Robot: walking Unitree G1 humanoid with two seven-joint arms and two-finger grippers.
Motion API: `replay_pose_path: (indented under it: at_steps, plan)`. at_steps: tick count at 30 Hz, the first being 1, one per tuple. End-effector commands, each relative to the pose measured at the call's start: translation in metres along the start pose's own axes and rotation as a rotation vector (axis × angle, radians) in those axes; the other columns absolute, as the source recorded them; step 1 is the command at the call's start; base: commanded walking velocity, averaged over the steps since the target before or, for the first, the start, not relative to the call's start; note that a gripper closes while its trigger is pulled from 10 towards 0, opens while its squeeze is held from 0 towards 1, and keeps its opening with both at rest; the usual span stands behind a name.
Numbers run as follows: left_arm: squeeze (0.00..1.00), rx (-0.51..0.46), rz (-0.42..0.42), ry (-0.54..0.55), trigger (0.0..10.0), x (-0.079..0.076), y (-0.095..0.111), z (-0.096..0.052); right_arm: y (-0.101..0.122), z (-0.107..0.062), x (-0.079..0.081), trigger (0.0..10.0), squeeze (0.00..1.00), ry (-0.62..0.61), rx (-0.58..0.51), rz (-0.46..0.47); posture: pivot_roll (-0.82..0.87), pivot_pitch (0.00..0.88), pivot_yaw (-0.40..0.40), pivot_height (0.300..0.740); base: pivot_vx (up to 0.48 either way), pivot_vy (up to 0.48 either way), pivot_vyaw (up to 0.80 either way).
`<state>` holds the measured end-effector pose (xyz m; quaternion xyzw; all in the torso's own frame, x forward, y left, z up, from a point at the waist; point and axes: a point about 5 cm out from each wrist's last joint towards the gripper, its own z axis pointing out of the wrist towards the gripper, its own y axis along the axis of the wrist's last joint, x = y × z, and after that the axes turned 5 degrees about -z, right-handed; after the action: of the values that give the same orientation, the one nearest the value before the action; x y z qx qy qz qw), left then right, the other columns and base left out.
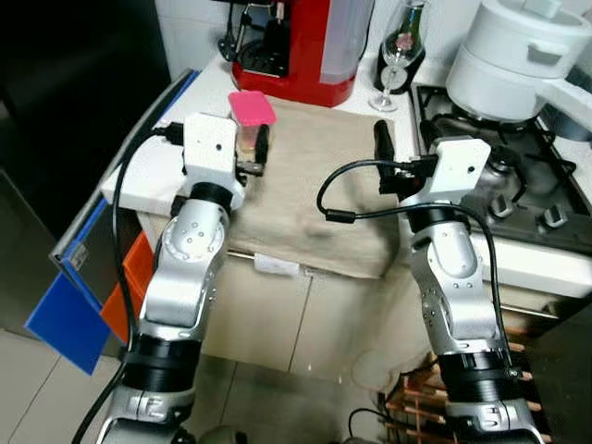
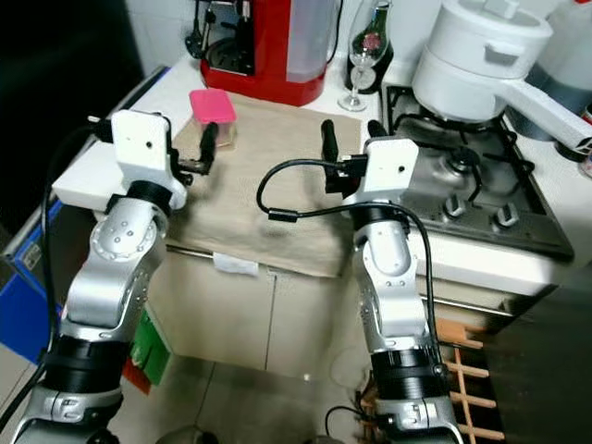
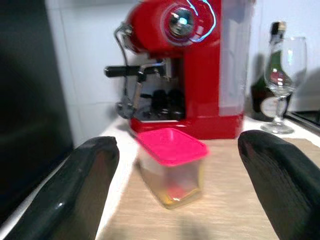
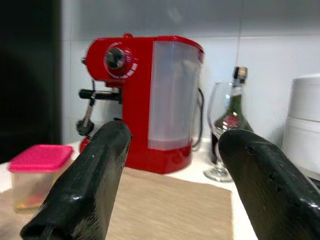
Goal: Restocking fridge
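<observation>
Item one: small clear container with a pink lid, upper centre-left of the left eye view, standing upright on the beige cloth that covers the tabletop, just in front of the red coffee machine. Something yellowish sits at its bottom; I cannot tell what. I judge it light, rigid plastic, smooth-walled and a little slippery, with a lid that may pop if squeezed from the top, so I would take hold across the two side walls below the lid rim, pressing gently. Item two: left gripper, fingers spread wide; in the left wrist view the container stands centred between them but a little ahead of the tips, not touching either finger. Item three: right gripper, fingers also apart and holding nothing, raised over the right part of the cloth, well clear of the container. Item four, background fixtures: a wine glass and a dark bottle to the right of the coffee machine, both fragile and near the right arm's reach; a white pot on the gas hob at the upper right. Item five: the fridge, presumably the dark mass at the upper left; I cannot confirm it.
</observation>
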<state>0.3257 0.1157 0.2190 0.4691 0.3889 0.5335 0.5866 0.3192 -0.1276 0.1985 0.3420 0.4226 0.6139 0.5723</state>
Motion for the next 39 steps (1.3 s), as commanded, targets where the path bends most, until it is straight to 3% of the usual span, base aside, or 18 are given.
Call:
replay_pose_path:
  at_steps: [1, 9, 10, 11, 16, 27, 28, 29, 30, 39]
  plan:
    - [1.00, 0.012, 0.014, 0.008, 10.0, 0.003, 0.000, 0.002, 0.004, 0.004, 0.003, 10.0, 0.00, 0.004, -0.021, 0.009, -0.02, 0.000, -0.021, 0.740, 0.000, 0.480, 0.00]
    - [1.00, -0.020, 0.021, -0.029, 10.0, -0.001, 0.005, 0.005, 0.002, 0.003, 0.002, 10.0, 0.00, 0.008, -0.020, 0.008, -0.02, 0.000, -0.027, 0.740, 0.000, 0.420, 0.00]
    - [0.31, -0.016, 0.021, -0.039, 10.0, -0.003, 0.005, 0.006, 0.002, 0.003, 0.001, 10.0, 0.00, 0.008, -0.019, 0.008, -0.02, 0.000, -0.028, 0.740, 0.000, 0.000, 0.00]
    - [0.00, -0.017, 0.020, -0.043, 10.0, -0.004, 0.006, 0.006, 0.001, 0.003, 0.001, 10.0, 0.00, 0.008, -0.018, 0.007, -0.02, 0.000, -0.028, 0.740, 0.000, 0.000, 0.00]
    - [0.00, -0.017, -0.011, -0.046, 10.0, -0.005, 0.007, 0.007, 0.001, 0.006, 0.004, 10.0, 0.00, 0.014, -0.019, 0.010, -0.01, 0.000, -0.031, 0.740, 0.000, 0.000, 0.00]
    - [0.00, -0.004, 0.019, -0.078, 10.0, -0.007, 0.006, 0.006, -0.003, 0.011, 0.003, 10.0, 0.00, -0.015, 0.013, 0.000, 0.01, 0.000, -0.024, 0.740, 0.416, 0.088, 0.00]
    - [0.00, -0.007, 0.010, -0.056, 10.0, -0.004, 0.007, 0.006, -0.006, 0.013, 0.003, 10.0, 0.90, -0.022, 0.037, 0.000, 0.01, 0.000, -0.024, 0.740, 0.435, 0.000, 0.00]
    - [0.00, -0.009, 0.007, -0.042, 10.0, -0.003, 0.008, 0.006, -0.006, 0.014, 0.003, 10.0, 0.90, -0.016, 0.043, 0.007, 0.00, 0.000, -0.022, 0.740, 0.435, 0.000, 0.00]
    - [0.00, -0.018, -0.022, -0.010, 10.0, 0.001, 0.009, 0.007, -0.005, 0.014, 0.005, 10.0, 1.00, 0.004, 0.042, 0.016, 0.00, 0.000, -0.022, 0.740, 0.300, 0.375, 0.00]
    - [0.00, -0.064, 0.007, -0.002, 10.0, 0.006, 0.020, 0.008, -0.007, 0.016, 0.008, 10.0, 1.00, 0.043, 0.067, 0.059, 0.01, 0.000, -0.026, 0.740, 0.033, 0.465, 0.00]
